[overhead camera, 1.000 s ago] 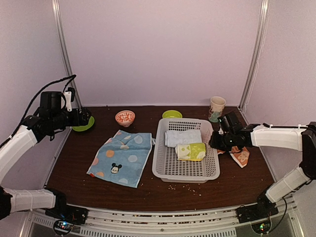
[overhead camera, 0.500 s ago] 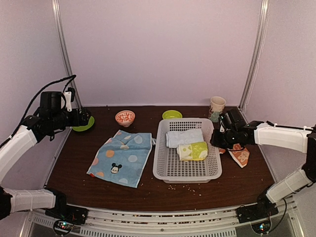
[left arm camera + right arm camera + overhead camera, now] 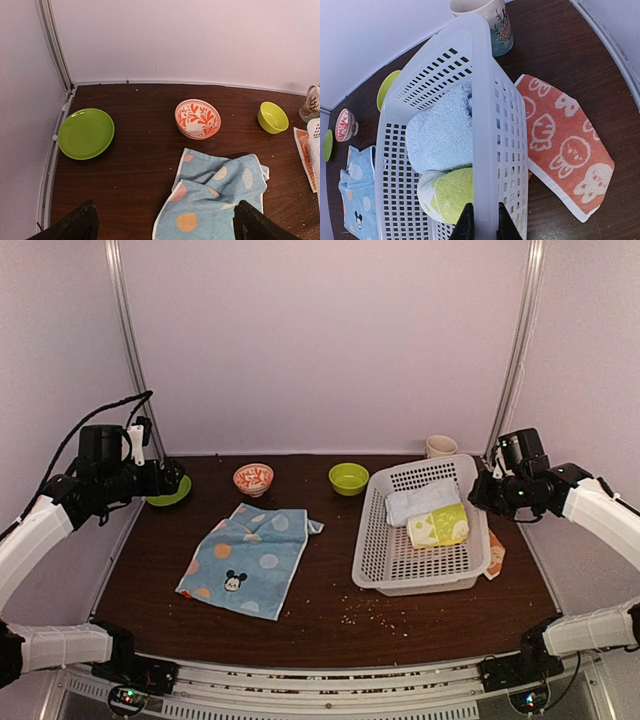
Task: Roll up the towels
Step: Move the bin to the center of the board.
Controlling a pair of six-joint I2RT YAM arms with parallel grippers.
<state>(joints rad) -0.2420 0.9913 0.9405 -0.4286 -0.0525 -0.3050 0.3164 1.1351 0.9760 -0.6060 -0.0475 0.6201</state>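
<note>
My right gripper [image 3: 481,220] is pinching the tilted basket [image 3: 482,90] by its rim, and my left gripper [image 3: 165,220] is hanging wide open. Neither towel is getting rolled yet. The blue towel [image 3: 245,560] is lying spread at the basket's nine o'clock, the orange towel [image 3: 560,145] flat at its three.

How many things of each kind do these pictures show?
Flat cloth towels: 2 (light blue dotted, orange bunny-print)
Rolled towels: 2 (pale blue, yellow-green)
Bowls: 2 (orange-patterned, small green)
Green plate: 1
Patterned cup: 1
White plastic basket: 1
Total: 9
</note>
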